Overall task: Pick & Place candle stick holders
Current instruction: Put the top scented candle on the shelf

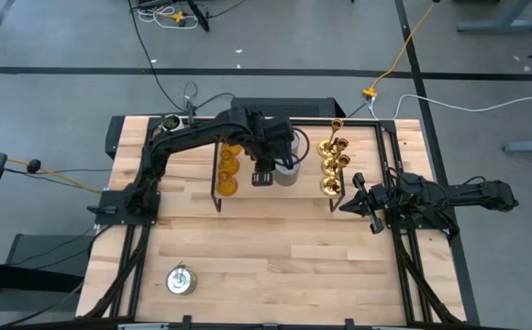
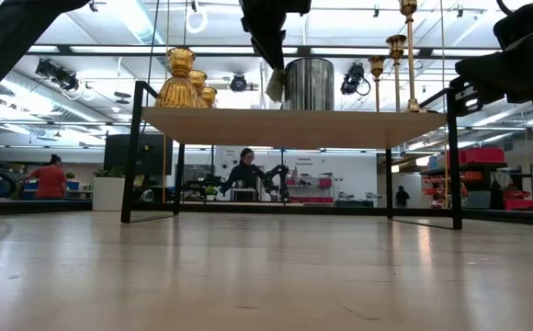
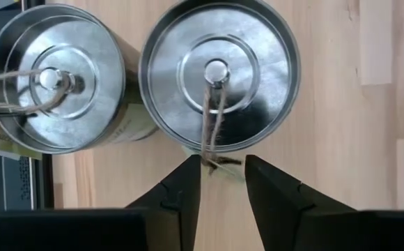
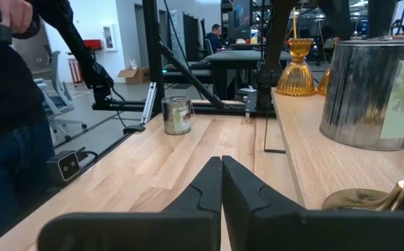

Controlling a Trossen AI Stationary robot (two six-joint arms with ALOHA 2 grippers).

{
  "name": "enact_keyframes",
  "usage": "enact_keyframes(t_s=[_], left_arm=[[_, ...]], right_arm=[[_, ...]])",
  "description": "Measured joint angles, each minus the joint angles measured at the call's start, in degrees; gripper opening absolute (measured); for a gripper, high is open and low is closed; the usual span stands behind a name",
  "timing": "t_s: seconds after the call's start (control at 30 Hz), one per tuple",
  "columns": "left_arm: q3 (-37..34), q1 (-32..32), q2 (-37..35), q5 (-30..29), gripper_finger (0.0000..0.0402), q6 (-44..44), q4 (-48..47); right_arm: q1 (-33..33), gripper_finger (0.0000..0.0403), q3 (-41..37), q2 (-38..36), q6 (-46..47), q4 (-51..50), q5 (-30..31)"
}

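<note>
Left jaws (image 3: 221, 183) straddle silver holder's (image 3: 219, 73) half-hidden tag

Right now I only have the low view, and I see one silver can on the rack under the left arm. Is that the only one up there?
Observer: No. The left wrist view shows a silver can with a second can close beside it on the rack.
Operator: Is the left gripper holding either?
Observer: No. The left gripper hangs over the silver can's edge with its fingers apart, and that can's twine ends at their tips.
Operator: And the right gripper?
Observer: The right gripper is shut on nothing. It sits beside the rack's end where the gold holders stand.
</note>
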Motion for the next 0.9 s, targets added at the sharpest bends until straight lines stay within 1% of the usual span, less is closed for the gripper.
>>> enact_keyframes(t_s=[0.1,0.2,0.47,0.6,0.77,0.83,0.9], left_arm=[[0.0,0.0,0.0,0.1,0.0125,0.0,0.0],[0.0,0.0,0.0,0.0,0.0141,0.0,-0.1],[0.0,0.0,0.0,0.0,0.0235,0.0,-1.1],[0.0,-0.1,-0.3,-0.3,0.0262,0.0,-3.8],[0.0,-0.2,-0.9,-3.3,0.0264,0.5,-6.0],[0.0,0.1,-0.9,-4.9,0.0253,0.8,-6.1],[0.0,0.3,-0.9,-5.4,0.0234,1.0,-5.8]], right_arm=[[0.0,0.0013,0.0,0.0,0.0,0.0,0.0],[0.0,0.0013,0.0,0.0,0.0,0.0,0.0],[0.0,0.0013,0.0,0.0,0.0,0.0,0.0],[0.0,0.0013,0.0,0.0,0.0,0.0,0.0],[0.0,0.0013,0.0,0.0,0.0,0.0,0.0],[0.0,0.0013,0.0,0.0,0.0,0.0,0.0],[0.0,0.0013,0.0,0.0,0.0,0.0,0.0]])
